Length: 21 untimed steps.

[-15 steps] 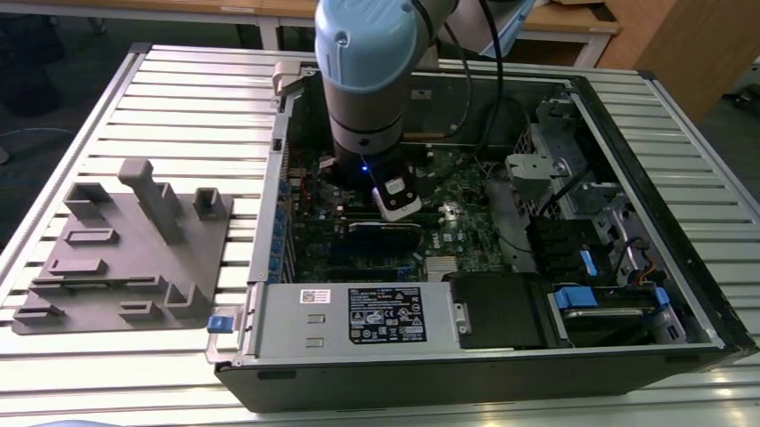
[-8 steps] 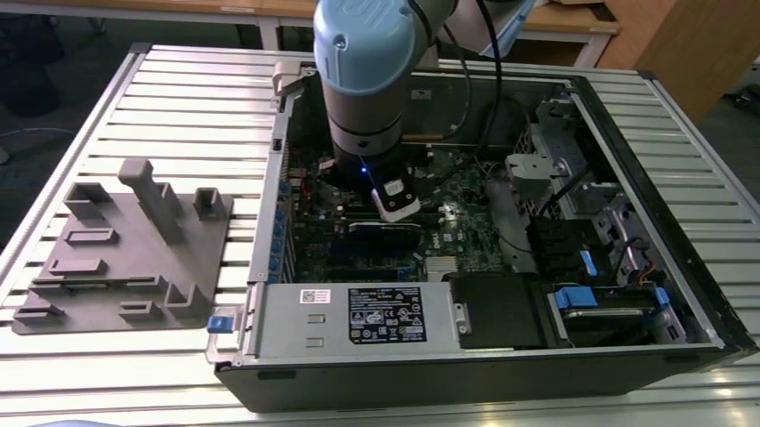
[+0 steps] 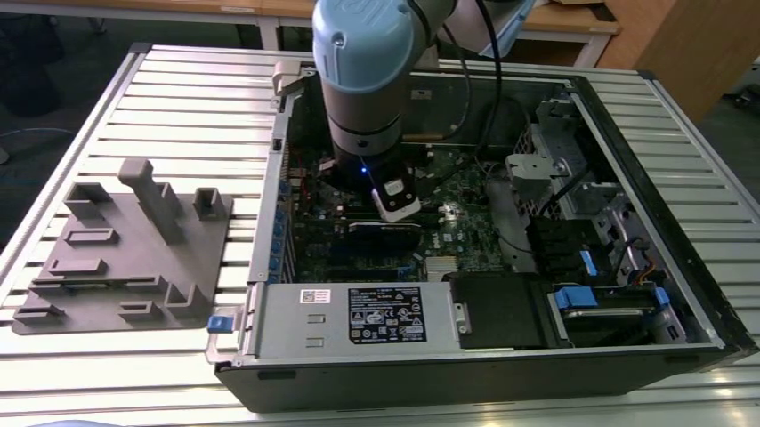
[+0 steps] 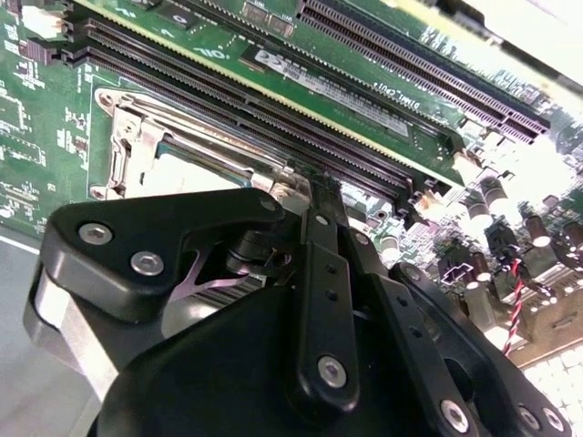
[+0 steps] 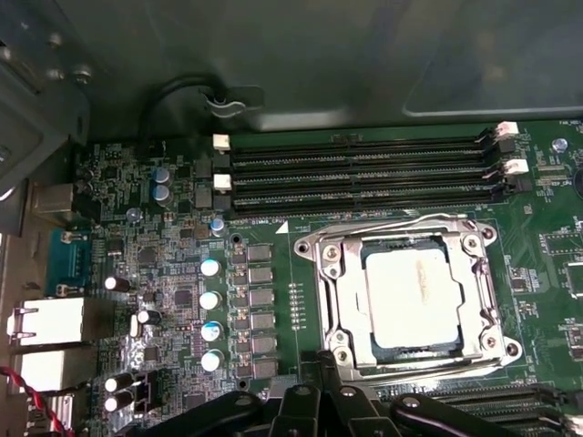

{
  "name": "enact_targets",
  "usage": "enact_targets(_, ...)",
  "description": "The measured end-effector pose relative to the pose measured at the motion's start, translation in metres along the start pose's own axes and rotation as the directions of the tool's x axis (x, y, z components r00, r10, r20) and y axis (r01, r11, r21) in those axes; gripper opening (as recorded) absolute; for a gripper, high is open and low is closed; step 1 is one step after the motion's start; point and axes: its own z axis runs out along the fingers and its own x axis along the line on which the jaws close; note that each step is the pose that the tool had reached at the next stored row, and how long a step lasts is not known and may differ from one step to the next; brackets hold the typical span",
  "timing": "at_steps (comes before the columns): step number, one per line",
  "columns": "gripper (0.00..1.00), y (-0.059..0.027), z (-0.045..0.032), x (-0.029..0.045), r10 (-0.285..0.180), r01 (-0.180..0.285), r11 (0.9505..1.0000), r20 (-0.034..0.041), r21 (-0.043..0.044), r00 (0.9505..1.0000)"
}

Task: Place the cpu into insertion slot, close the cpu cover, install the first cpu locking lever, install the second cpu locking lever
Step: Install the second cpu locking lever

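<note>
In the exterior view, an open computer case [image 3: 475, 267] lay on its side on a slatted metal surface [image 3: 178, 98]. Nearest the camera, inside the case, sat a grey box with a printed label [image 3: 356, 316]. On the exterior view's left, apart from the case, a grey plastic fixture [image 3: 125, 253] rested on the surface. Further in, the arm [image 3: 368, 80] reached down into the case over the green circuit board [image 3: 464, 222].

In the first wrist view, the claw [image 5: 319, 387] stood low over the board, its black fingers [image 5: 305, 405] drawn close together, tips right at the near edge of the metal frame. They pinched nothing that could be made out. In the second wrist view, the claw's black linkage [image 4: 319, 300] blocked much of the socket area, with the fingertips meeting at the frame's edge.

Just beyond the fingertips, the cpu [image 5: 414, 296] lay seated flat in the insertion slot [image 5: 351, 296], its pale metal top facing up. The cpu cover [image 5: 483, 305] lay closed down around the chip, framing it on all sides. A thin wire lever [image 5: 401, 225] ran along the far side of the frame. Whether it was latched could not be told.

Beyond the socket, four long black memory slots [image 5: 364, 173] ran side by side. Past them stood the grey case wall [image 5: 319, 55].
</note>
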Motion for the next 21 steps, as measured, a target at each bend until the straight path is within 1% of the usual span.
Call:
enact_targets(3,0.11,-0.0001,-0.0001,0.0,-0.001,0.001,1.0,0.0026,0.0035,1.0)
enact_targets(5,0.11,0.0002,-0.0008,0.0,-0.001,0.001,1.0,0.003,0.0041,1.0)
enact_targets(7,0.11,0.001,-0.0034,-0.0002,-0.001,0.001,1.0,0.0035,0.0032,1.0)
enact_targets(15,0.11,0.008,-0.029,-0.0017,-0.001,0.001,1.0,0.0032,0.0038,1.0)
enact_targets(16,0.11,0.0089,-0.032,-0.002,-0.001,0.001,1.0,0.0033,0.0049,1.0)
enact_targets(18,0.11,0.0102,-0.0363,-0.0025,-0.001,0.001,0.9999,0.0043,0.0126,1.0)
enact_targets(21,0.11,0.0118,-0.041,-0.0027,0.0,0.0,0.9996,0.0068,0.0295,1.0)
